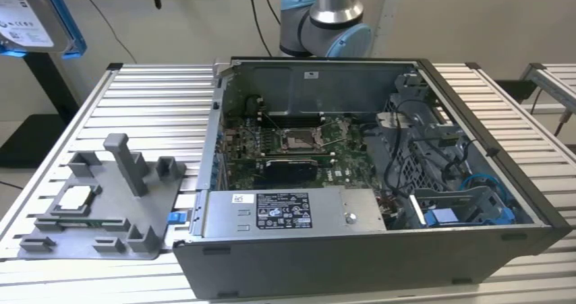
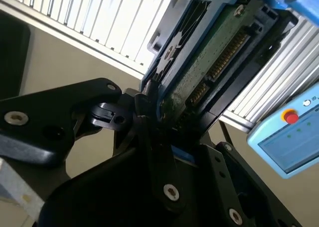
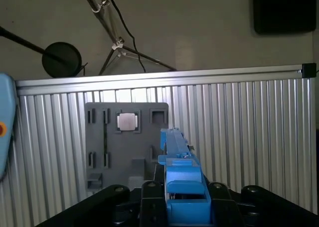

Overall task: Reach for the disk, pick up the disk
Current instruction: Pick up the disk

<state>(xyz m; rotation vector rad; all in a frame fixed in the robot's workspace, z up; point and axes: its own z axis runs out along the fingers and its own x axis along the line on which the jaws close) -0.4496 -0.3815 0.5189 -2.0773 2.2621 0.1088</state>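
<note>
The disk [image 1: 32, 14], silver-grey with a white label and a blue rail, hangs high above the table at the exterior view's far left. In the second wrist view its green circuit board [image 2: 209, 62] faces the camera. My gripper [image 2: 167, 115] is shut on the disk's upper end, with a black finger [image 2: 144, 105] pressed against one side. In the first wrist view the disk [image 3: 179, 162] is seen edge-on with its blue rail uppermost. It hangs down from the gripper [image 3: 182, 199], above the grey fixture plate.
An open computer case [image 1: 297, 277] stands on the ribbed metal table [image 1: 153, 108], with a blue drive bay [image 1: 468, 206] inside it. A grey fixture plate [image 1: 135, 206] carries a small square chip [image 1: 74, 197]. The arm's base [image 1: 324, 21] stands behind the case. A light-blue pendant [image 2: 289, 137] is close by.
</note>
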